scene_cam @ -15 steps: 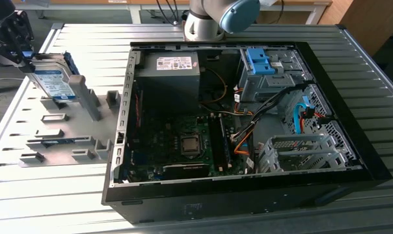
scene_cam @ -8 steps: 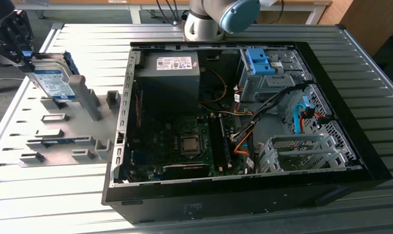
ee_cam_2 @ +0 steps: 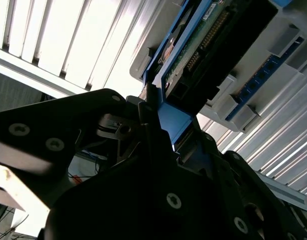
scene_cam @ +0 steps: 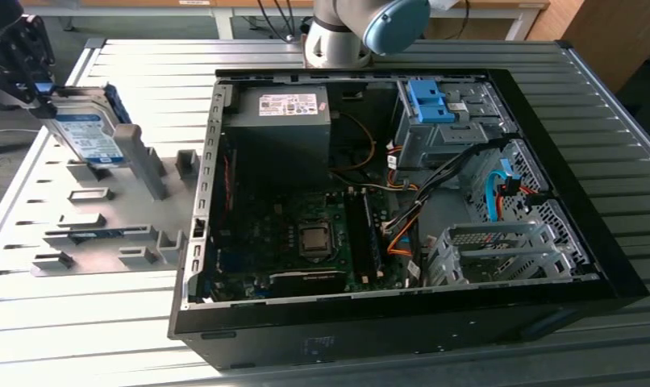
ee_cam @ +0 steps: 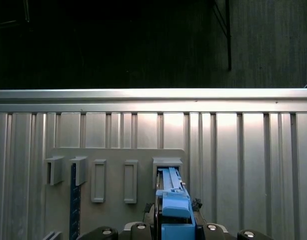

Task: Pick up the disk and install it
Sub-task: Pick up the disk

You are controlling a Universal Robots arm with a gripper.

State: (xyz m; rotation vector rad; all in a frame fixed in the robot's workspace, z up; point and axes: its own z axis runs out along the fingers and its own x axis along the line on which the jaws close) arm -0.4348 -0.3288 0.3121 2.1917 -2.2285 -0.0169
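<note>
In the exterior view, my gripper [scene_cam: 43,95] sits at the exterior view's far left, clenched on the disk [scene_cam: 89,133]. The disk hangs tilted just over the grey holder [scene_cam: 121,211], well apart from the open computer case [scene_cam: 357,322] on the exterior view's right.

In the second wrist view, my fingers [ee_cam_2: 148,107] pinch the blue rail [ee_cam_2: 171,122] at one end, and the circuit side is bare.

In the first wrist view, the disk [ee_cam: 171,200] points toward a holder slot [ee_cam: 166,162].

I judge it stiff, fairly heavy and sensitive to shock. It should be gripped by the rails, never by the board.
</note>
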